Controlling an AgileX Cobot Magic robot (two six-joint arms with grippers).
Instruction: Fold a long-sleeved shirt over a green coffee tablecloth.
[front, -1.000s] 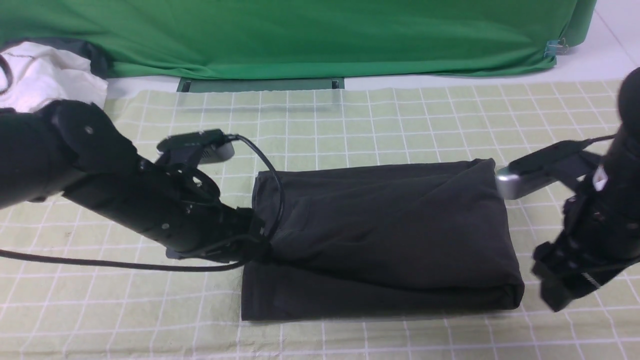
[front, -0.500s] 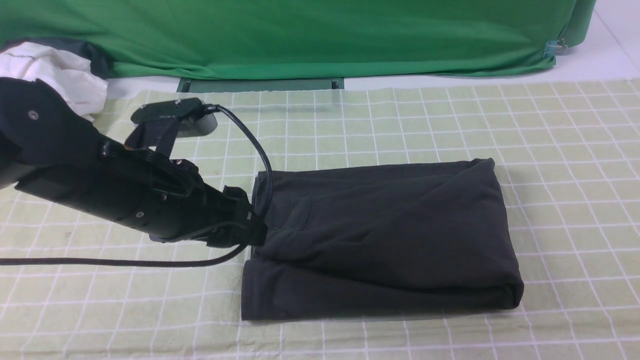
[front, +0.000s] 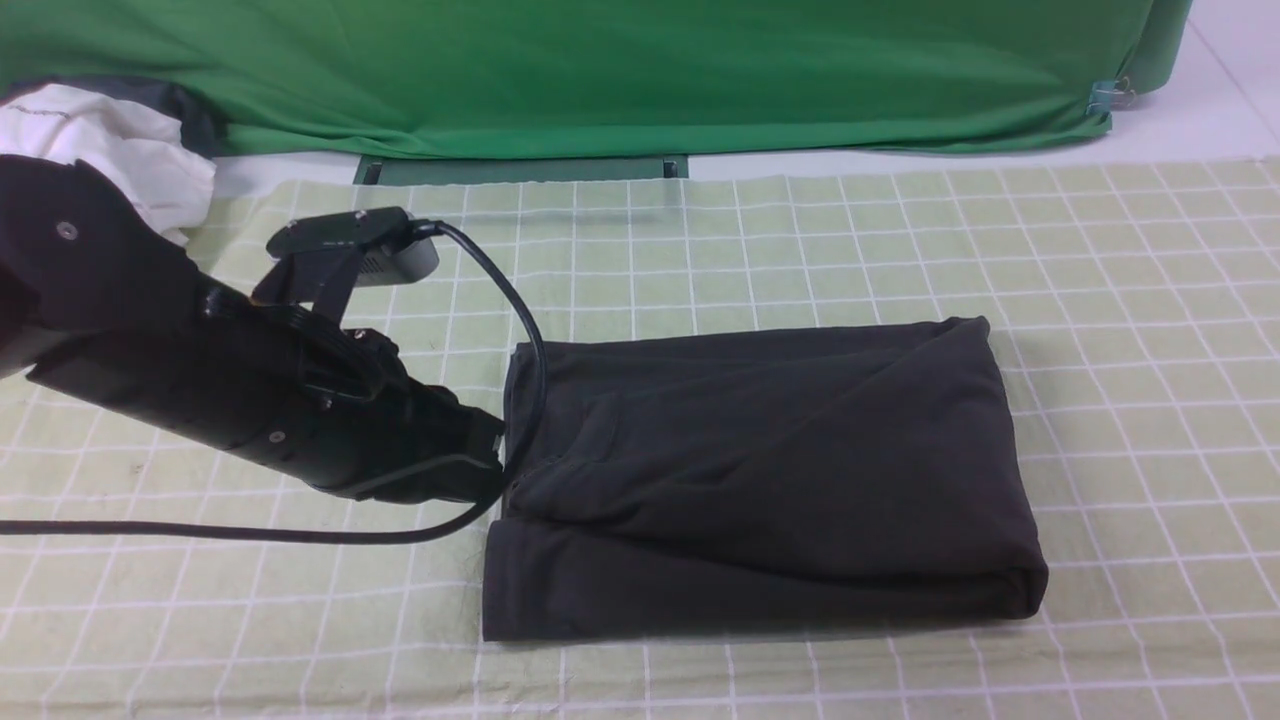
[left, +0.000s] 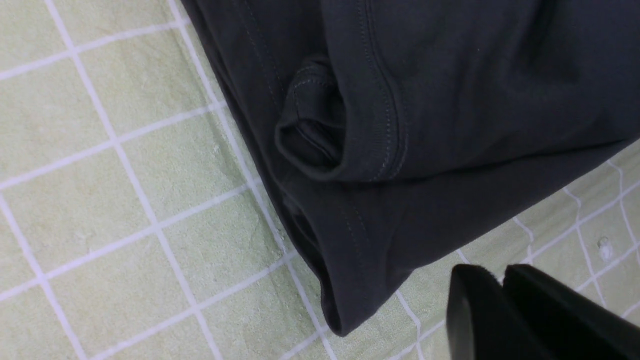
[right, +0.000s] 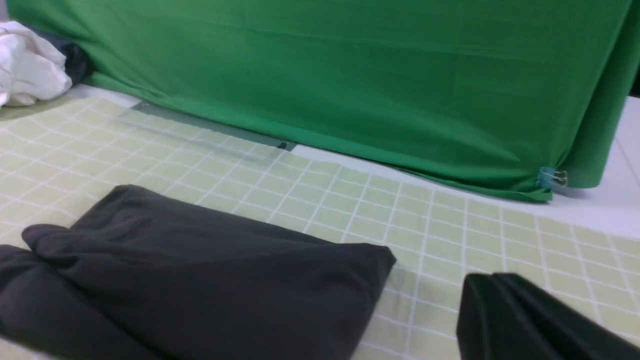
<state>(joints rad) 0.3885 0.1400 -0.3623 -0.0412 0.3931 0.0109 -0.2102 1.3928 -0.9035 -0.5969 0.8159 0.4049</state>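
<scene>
- Front view: one long-sleeved shirt (front: 760, 480) lies as a compact folded rectangle near the middle of the green coffee tablecloth (front: 900, 240). The fold looks finished or nearly so; at most some tidying of the stacked layers at its left end seems left. One arm shows, the left, its tip just beside that end, holding nothing. The right arm is out of sight. One white garment (front: 110, 150) sits far left; one plain green backdrop (front: 600, 70) hangs behind.
- Left wrist view: the left gripper (left: 502, 300) has its fingers pressed together, empty, clear of the shirt's hemmed edges and above the grid cloth.
- Right wrist view: the right gripper (right: 492, 310) is likewise closed on nothing, off the shirt's corner. Count: one shirt, one tablecloth, two grippers.
</scene>
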